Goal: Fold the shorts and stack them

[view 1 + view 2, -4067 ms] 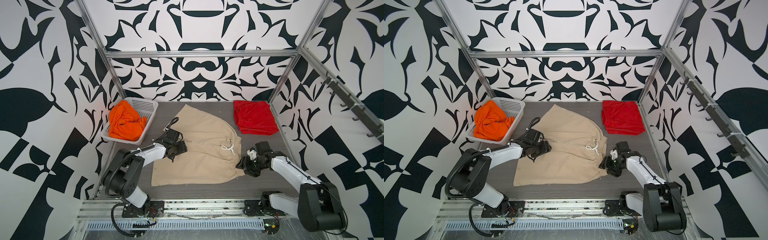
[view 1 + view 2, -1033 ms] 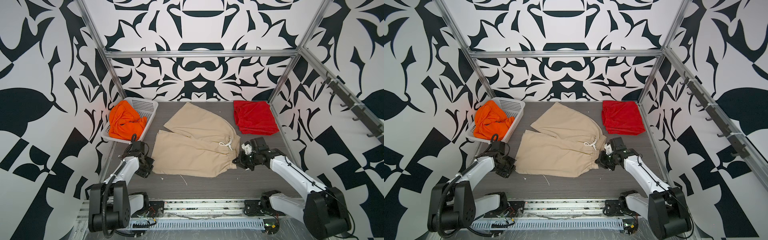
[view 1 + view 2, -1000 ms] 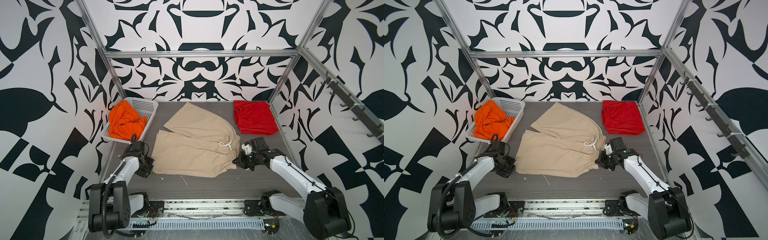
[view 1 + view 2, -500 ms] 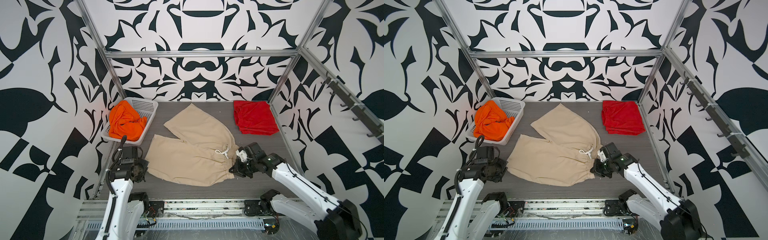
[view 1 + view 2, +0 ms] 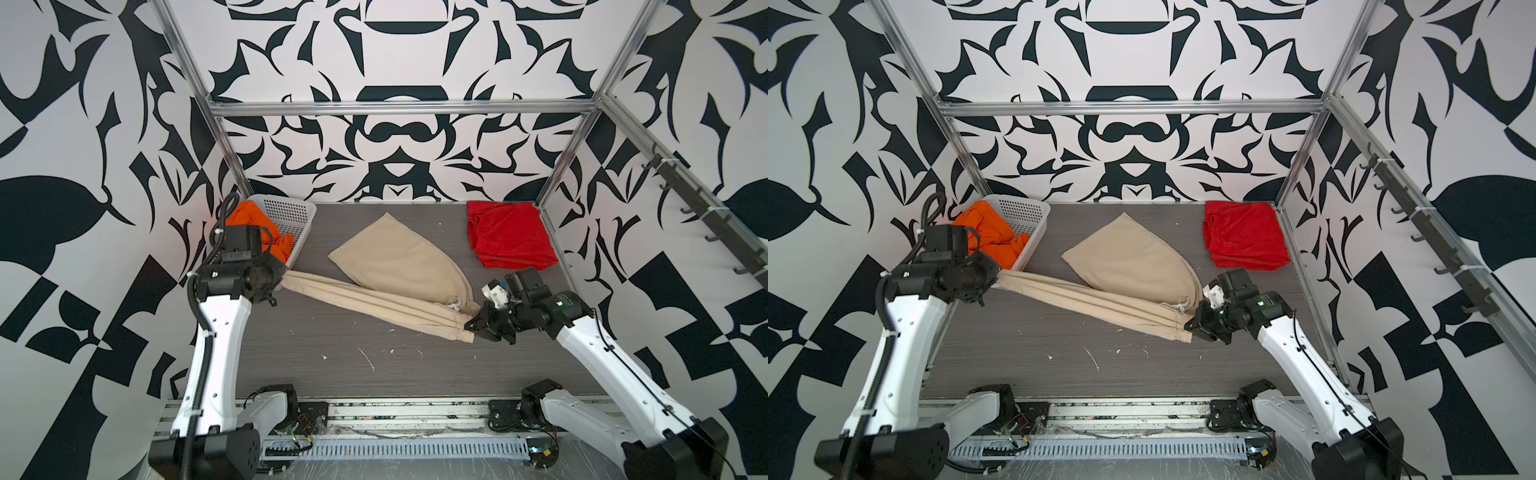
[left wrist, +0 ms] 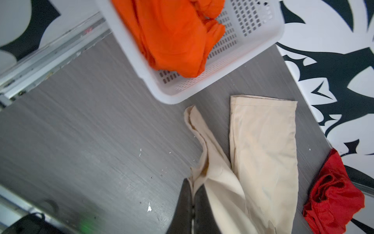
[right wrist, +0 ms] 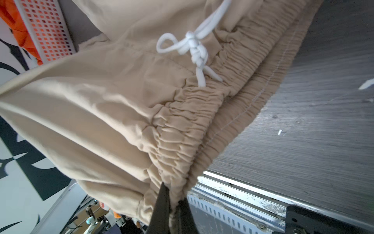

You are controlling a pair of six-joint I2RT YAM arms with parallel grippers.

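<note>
Left end effector (image 5: 281, 280) and right end effector (image 5: 472, 331) each clench the beige shorts (image 5: 395, 266)

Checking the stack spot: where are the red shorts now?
In both top views the red shorts lie at the table's far right corner, beside the frame post, beyond the right tool and apart from the beige shorts.

I see the beige shorts (image 5: 399, 266) pulled taut along one edge, pleated from hem to elastic waist, other leg flat on the worktop (image 5: 332, 345). Red shorts (image 5: 509, 235) sit folded in the far right corner; orange shorts (image 5: 247, 215) lie crumpled in the basket (image 5: 291, 216).
</note>
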